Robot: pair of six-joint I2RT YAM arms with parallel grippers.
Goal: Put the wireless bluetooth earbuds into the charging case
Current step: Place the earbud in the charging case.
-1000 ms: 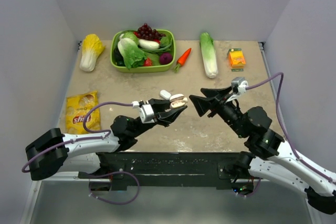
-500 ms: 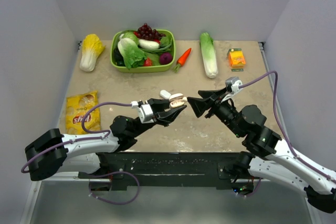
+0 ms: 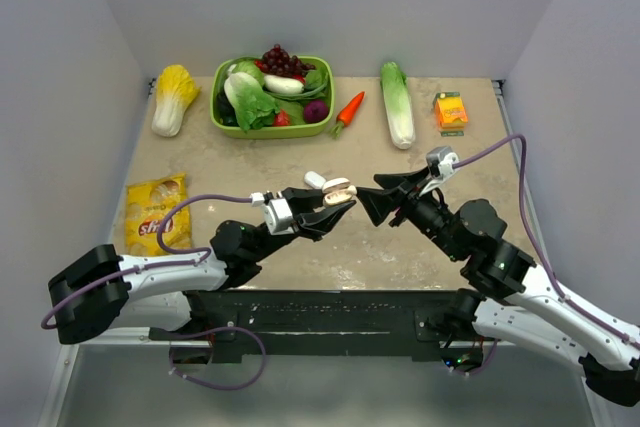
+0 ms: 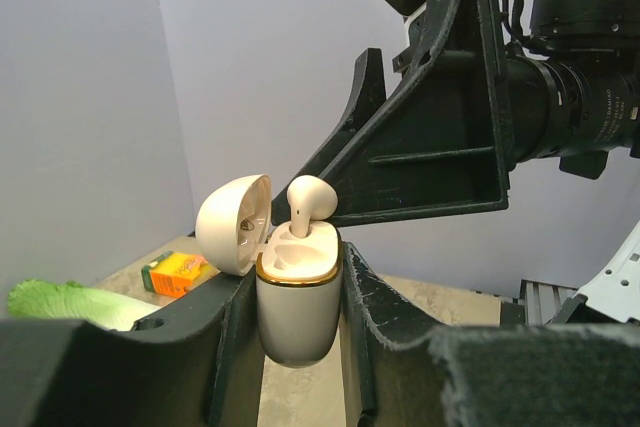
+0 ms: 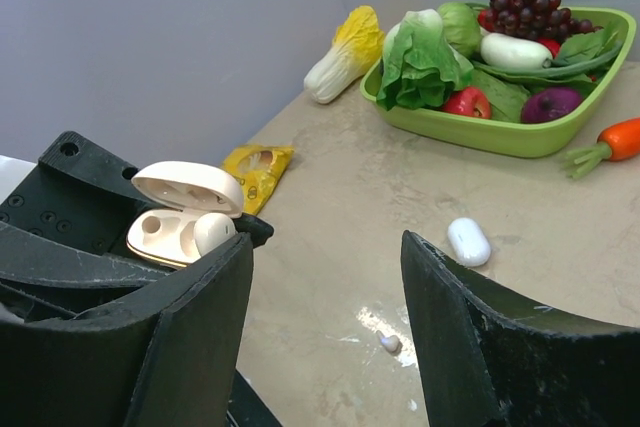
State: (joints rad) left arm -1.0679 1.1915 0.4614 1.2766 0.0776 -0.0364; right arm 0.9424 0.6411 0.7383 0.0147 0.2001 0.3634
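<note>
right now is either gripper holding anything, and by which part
The left gripper clamps the open charging case by the sides of its base; the right gripper holds nothing.

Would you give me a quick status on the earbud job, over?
Left end effector shut on charging case, lid open. One earbud sits in it. Right end effector open, empty, close by. Small white piece lies on table.

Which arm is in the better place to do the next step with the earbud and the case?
Right. The left hand is shut on the open case, one earbud standing in it. The right hand is open, empty and close beside the case, so it is probably free to act.
</note>
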